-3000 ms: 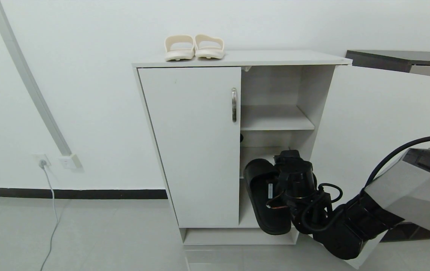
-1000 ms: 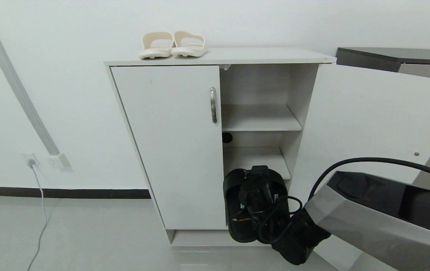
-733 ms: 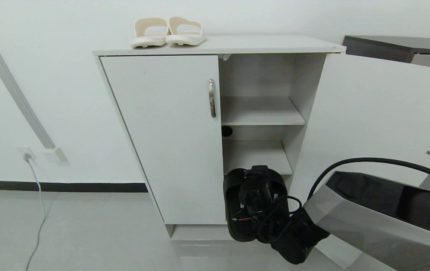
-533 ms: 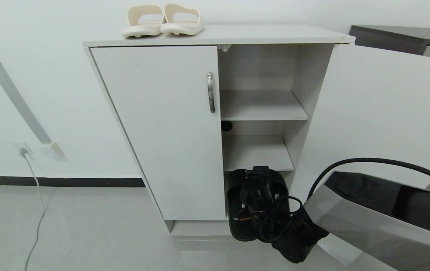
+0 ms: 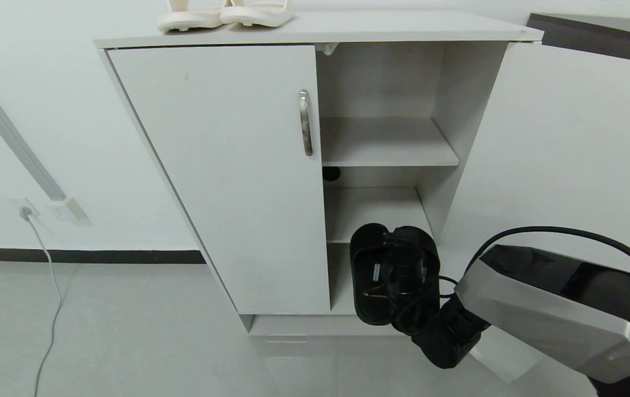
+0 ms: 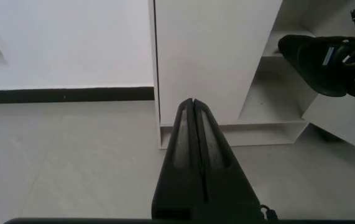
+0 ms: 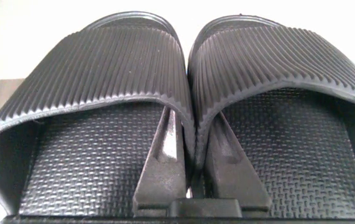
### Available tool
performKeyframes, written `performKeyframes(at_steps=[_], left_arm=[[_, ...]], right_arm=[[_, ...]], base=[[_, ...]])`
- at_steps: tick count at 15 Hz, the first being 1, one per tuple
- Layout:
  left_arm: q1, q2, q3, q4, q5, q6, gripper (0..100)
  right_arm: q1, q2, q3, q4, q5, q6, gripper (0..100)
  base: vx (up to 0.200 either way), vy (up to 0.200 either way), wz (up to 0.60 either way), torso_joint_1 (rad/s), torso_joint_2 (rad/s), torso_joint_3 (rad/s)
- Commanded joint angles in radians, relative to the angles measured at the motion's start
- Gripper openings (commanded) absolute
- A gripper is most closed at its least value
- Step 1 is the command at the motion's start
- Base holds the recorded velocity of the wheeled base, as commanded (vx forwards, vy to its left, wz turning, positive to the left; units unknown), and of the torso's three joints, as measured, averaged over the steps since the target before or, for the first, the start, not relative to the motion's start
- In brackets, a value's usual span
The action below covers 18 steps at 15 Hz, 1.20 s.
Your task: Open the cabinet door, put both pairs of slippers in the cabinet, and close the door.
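Cut off or illegible
Beige slippers: cropped, 11 o'clock edge. Open door: cropped, 3 o'clock. Black slippers: label too small.

Bright, even light is cast throughout. Soft shadow is seen inside the open white wooden cabinet; a faint sheen is shown on the glossy grey floor.

My right claw is black, and so are the black slippers: ribbed straps, fine studded footbeds. The cabinet is white, its handle silver, and the cream slippers are plain.
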Motion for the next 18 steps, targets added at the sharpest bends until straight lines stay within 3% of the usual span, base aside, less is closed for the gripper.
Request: performKeyframes(at_steps=[1, 7, 15, 18], left_arm=[[0.000, 0.001, 0.000, 0.000, 0.000, -0.001, 0], [0.000, 0.001, 0.000, -0.002, 0.000, -0.001, 0], [0.000, 0.001, 0.000, -0.002, 0.000, -0.002, 0], [0.000, 0.001, 0.000, 0.000, 0.000, -0.002, 0]], right_arm=[[-0.003, 0.011, 0.001, -0.013, 0.001, 0.000, 0], [-0.003, 0.026, 0.001, -0.036, 0.001, -0.006, 0], [-0.003, 0.028, 0.000, -0.037, 0.002, -0.006, 0], [-0.011, 0.028, -0.017, -0.033, 0.016, -0.012, 0]], base=[[0.000, 0.000, 0.00, 0.000, 0.00, 0.000], [0.000, 0.000, 0.00, 0.000, 0.00, 0.000], [0.200, 0.000, 0.00, 0.005, 0.00, 0.002], [0.000, 0.000, 0.00, 0.000, 0.00, 0.000]])
